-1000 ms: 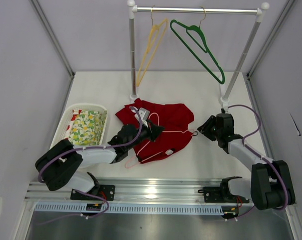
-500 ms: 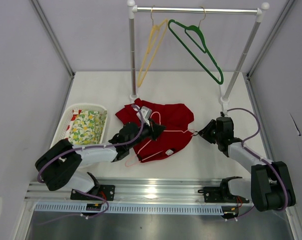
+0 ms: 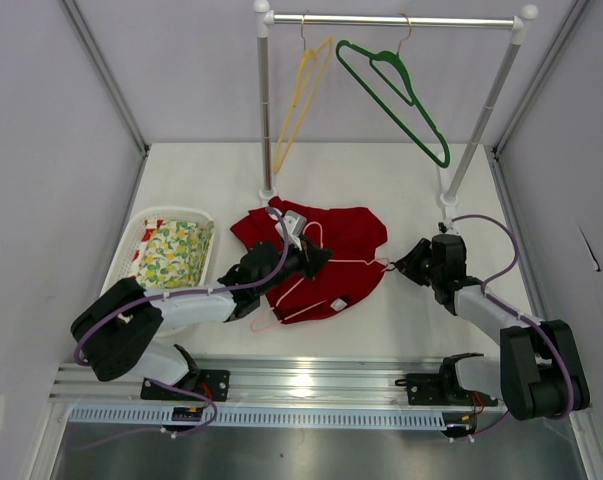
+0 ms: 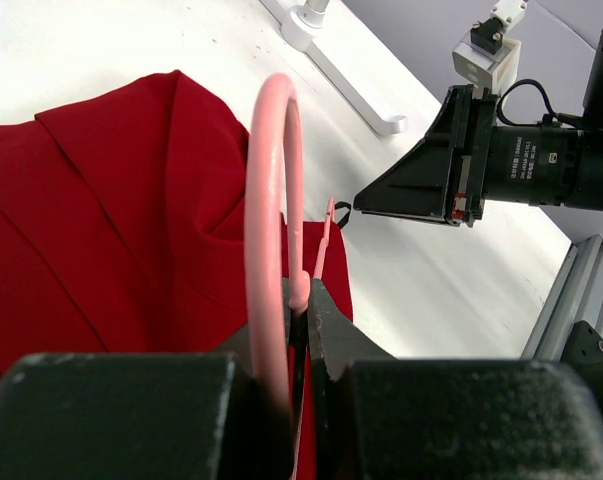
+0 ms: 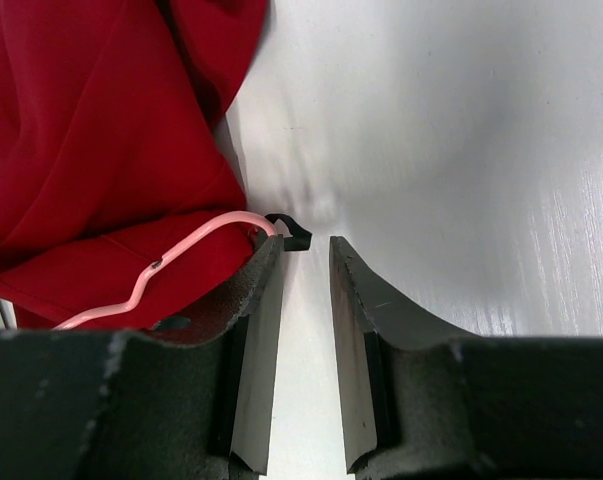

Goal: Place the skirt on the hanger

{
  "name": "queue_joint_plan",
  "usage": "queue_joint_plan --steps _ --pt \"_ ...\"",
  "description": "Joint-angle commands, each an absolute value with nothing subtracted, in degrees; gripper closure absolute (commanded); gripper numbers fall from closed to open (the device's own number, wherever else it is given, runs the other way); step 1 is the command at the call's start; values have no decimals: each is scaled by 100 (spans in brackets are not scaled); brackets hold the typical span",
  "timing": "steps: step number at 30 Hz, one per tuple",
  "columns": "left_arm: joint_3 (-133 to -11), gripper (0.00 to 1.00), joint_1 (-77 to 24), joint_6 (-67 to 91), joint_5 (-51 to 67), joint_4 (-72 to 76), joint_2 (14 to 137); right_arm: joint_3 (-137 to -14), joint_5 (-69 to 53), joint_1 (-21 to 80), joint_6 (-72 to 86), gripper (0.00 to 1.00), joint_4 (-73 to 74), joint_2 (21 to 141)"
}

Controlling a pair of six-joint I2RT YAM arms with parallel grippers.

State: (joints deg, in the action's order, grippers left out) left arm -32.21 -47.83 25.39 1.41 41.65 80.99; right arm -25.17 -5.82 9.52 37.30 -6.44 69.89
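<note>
The red skirt (image 3: pixel 353 234) lies crumpled on the white table, and the pale pink hanger (image 3: pixel 359 262) rests across it. My left gripper (image 3: pixel 316 258) is shut on the hanger's wire just below its hook (image 4: pixel 271 190), over the skirt (image 4: pixel 111 220). Off the skirt's right edge, my right gripper (image 3: pixel 402 262) is low on the table at the hanger's right tip. Its jaws stand a narrow gap apart over bare table (image 5: pixel 306 245). The hanger's arm (image 5: pixel 186 247) and a small black loop (image 5: pixel 293 233) lie by the left fingertip, beside the skirt (image 5: pixel 91 130).
A white basket (image 3: pixel 133 232) holding a yellow-green floral cloth (image 3: pixel 173 255) stands at the left. Behind the skirt is a clothes rack (image 3: pixel 264 110) carrying a yellow hanger (image 3: pixel 303 92) and a dark green hanger (image 3: pixel 399 95). Its right foot sits just behind my right gripper.
My right gripper's jaws have narrowed and it has edged left toward the hanger's tip. The left gripper, still holding the hanger, has crept slightly to the right.
</note>
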Motion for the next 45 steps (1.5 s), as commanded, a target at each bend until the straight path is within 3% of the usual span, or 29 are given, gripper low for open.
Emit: queue_joint_plan --steps 1,22,38,45 --pt "-3498 100 -4825 2382 26 4263 8104 -2540 -624 958 3568 70 -923 7005" --pt "-3568 100 -4860 2364 26 4192 8139 -2707 -501 1143 3437 78 -1107 7444" --pt "-3665 100 -4878 2338 26 4122 8191 -2839 -431 1204 3340 98 -1143 7524" --pt "-3674 100 -4887 2312 26 4122 8209 -2813 -378 1274 3349 100 -906 7383"
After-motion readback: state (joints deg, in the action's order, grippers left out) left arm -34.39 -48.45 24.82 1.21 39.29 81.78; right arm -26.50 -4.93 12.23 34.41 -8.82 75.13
